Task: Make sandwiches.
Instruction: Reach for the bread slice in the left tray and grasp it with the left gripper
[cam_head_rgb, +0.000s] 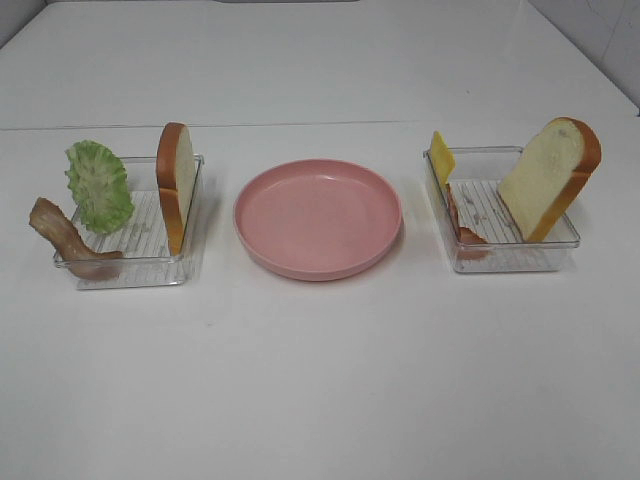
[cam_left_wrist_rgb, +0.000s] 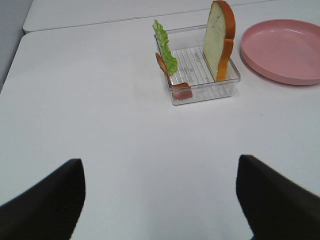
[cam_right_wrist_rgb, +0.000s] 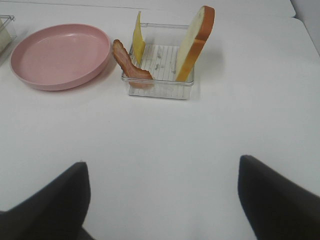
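Observation:
The sandwich parts lie apart in two clear trays. The left tray holds a bread slice on edge, ruffled green lettuce and a bacon strip. The right tray holds a bread slice leaning, yellow cheese and a bacon strip. The pink plate between them holds nothing. My left gripper is open and empty, short of the left tray. My right gripper is open and empty, short of the right tray. Neither gripper shows in the high view.
The trays and plate stand in a row across the white table. A seam where a second table joins runs behind them. Bare white tabletop lies in front of the row.

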